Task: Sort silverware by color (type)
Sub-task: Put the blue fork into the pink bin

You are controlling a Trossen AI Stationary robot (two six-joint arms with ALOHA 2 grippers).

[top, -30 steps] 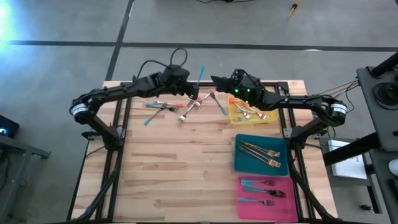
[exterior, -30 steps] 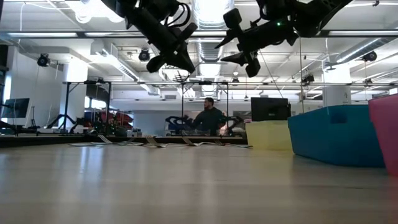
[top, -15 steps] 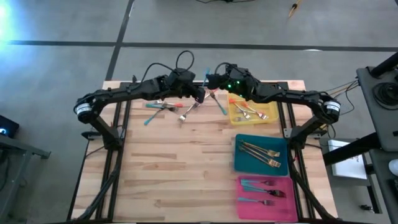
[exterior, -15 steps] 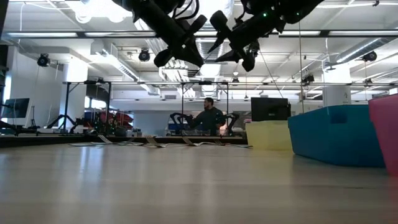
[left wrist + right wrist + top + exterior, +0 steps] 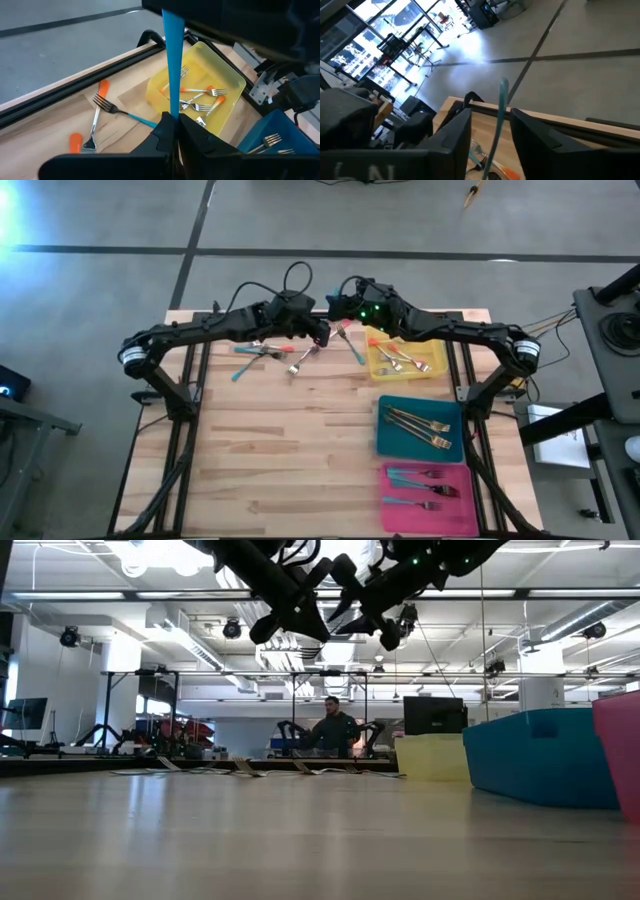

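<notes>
Trays number three – left hand [image 5: 172,131] clamped on one teal-handled utensil [image 5: 172,60], right hand [image 5: 490,145] parted around it

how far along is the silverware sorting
Partly done. The yellow tray holds orange-handled forks, the teal tray gold ones, the pink tray teal-handled ones. In hand: the left gripper is shut on a teal-handled utensil, with the right gripper straddling its handle, apparently a handover. Left: several loose forks on the wooden table.

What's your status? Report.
Left gripper shut on teal fork, raised. Right gripper open around its handle. Nothing blocking.
</notes>
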